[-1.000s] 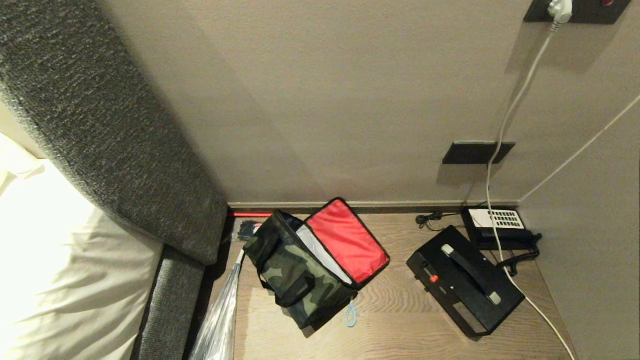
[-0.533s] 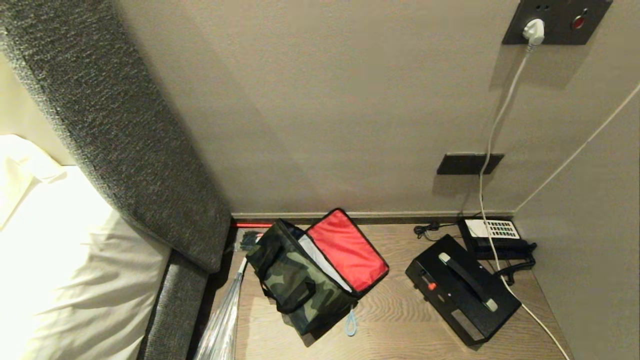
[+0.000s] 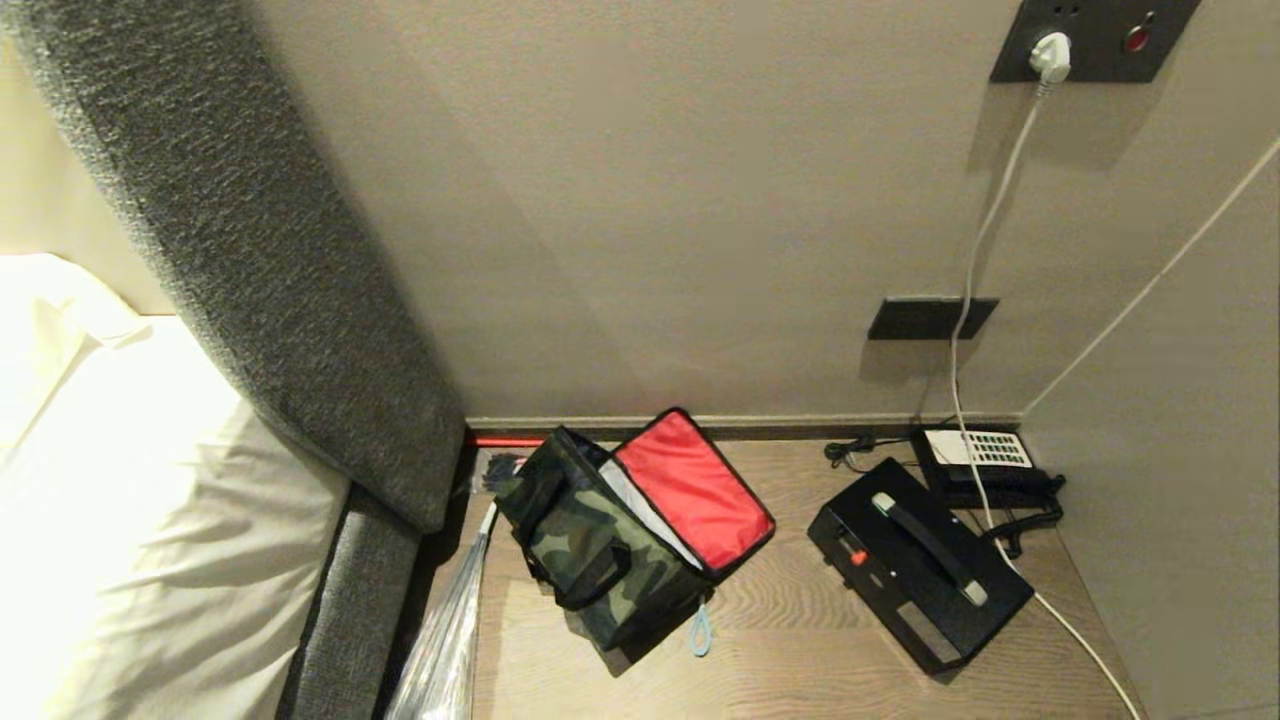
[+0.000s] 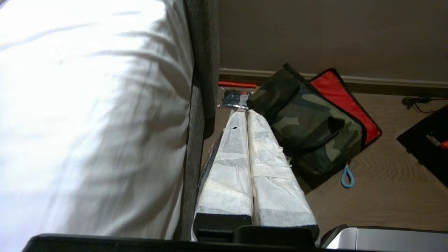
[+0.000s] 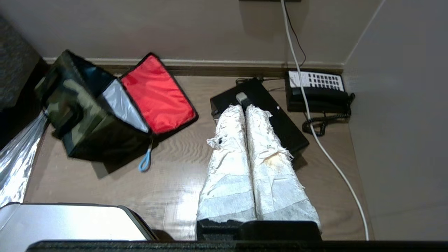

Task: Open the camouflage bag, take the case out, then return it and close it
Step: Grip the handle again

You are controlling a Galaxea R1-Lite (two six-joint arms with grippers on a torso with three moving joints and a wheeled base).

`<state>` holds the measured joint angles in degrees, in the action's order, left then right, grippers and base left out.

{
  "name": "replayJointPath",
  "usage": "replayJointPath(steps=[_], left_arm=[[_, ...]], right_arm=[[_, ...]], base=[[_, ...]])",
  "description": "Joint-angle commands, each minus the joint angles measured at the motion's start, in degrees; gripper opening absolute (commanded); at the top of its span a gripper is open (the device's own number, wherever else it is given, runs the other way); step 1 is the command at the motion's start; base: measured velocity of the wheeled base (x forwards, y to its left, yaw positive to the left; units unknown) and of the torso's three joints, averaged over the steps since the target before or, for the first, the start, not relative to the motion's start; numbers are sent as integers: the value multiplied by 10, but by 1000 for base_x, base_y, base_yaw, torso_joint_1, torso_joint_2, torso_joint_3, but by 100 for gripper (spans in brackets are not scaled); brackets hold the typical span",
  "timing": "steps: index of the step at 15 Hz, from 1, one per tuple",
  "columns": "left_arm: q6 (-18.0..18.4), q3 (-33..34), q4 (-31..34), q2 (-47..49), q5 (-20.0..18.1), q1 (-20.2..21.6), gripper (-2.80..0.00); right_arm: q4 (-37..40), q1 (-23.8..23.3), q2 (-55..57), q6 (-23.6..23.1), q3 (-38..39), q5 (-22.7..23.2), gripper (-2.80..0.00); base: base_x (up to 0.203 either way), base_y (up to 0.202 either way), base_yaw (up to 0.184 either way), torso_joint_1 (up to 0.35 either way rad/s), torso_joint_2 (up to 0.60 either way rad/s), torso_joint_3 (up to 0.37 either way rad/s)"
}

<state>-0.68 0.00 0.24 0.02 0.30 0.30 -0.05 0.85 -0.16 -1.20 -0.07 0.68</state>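
Observation:
The camouflage bag (image 3: 590, 560) stands on the wooden floor (image 3: 800, 660) with its lid flipped back, red lining (image 3: 693, 488) facing up and silver inner lining showing. The case (image 3: 915, 565), flat and black with a red knob and grey strip, lies on the floor to the bag's right, outside it. Neither arm shows in the head view. My left gripper (image 4: 246, 113) hangs shut and empty, short of the bag (image 4: 308, 129). My right gripper (image 5: 245, 108) is shut and empty, raised in front of the case (image 5: 290, 134), with the bag (image 5: 84, 115) off to one side.
A black telephone (image 3: 975, 455) with white keypad sits in the back right corner, with a white cable (image 3: 975, 300) running from the wall socket across the floor. A clear packet (image 3: 495, 470) and crinkled plastic (image 3: 440, 650) lie by the grey headboard (image 3: 250, 280). White bedding (image 3: 120, 500) lies on the left.
The whole head view has shifted: the camera tilted. Bag, case and telephone keep their places on the floor.

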Motion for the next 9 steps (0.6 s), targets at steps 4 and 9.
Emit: replayJointPath(steps=[4,9], left_arm=[[4,1,-1,-1,0,0,-280],[2,1,0,-1,0,0,-280]], right_arm=[[0,0,0,0,0,0,-280],[2,0,0,-36,0,4,-280]], base=[[-126,35,-1,2,1,6],[0,0,0,0,0,0]])
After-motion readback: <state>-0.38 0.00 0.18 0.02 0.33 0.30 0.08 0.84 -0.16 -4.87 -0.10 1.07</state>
